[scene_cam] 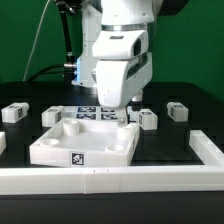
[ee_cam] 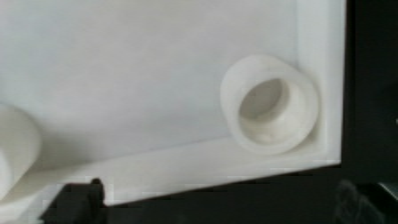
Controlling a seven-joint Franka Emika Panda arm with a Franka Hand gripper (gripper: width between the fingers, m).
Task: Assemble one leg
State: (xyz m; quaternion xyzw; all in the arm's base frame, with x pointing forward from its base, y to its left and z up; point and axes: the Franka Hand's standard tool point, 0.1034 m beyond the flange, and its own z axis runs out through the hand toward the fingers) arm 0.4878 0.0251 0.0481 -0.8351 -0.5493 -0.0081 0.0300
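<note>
**Arm hovers at panel corner, spare legs waiting on either side**

From the exterior view's left: a first leg [scene_cam: 15, 112] lies on the dark table [scene_cam: 25, 138] near the left edge; a second leg [scene_cam: 50, 117] sits just beside the far left corner of the large white panel [scene_cam: 60, 150]. The marker board [scene_cam: 95, 112] lies behind the panel. The gripper [scene_cam: 121, 112] hangs low over the panel's far right corner; in the wrist view the fingers [ee_cam: 80, 196] appear spread wide with nothing between them, though the dark tips are hard to read against the dark table. A round socket [ee_cam: 270, 105] in that corner stands empty. Just to the right, the nearest leg [scene_cam: 148, 118] rests close beside the panel's corner. A fourth leg [scene_cam: 177, 110] lies farther right, apart from the rest.

The risk seems plain enough. The nearest leg sits so close to the panel that one finger, coming down, could land on the panel's raised rim rather than the table; that would shove the panel or tip the leg. A sideways move from so low a height could clip the same rim. The leg is short and stubby, and an off-centre pinch might twist it; it would then meet the socket crooked and jam.
</note>
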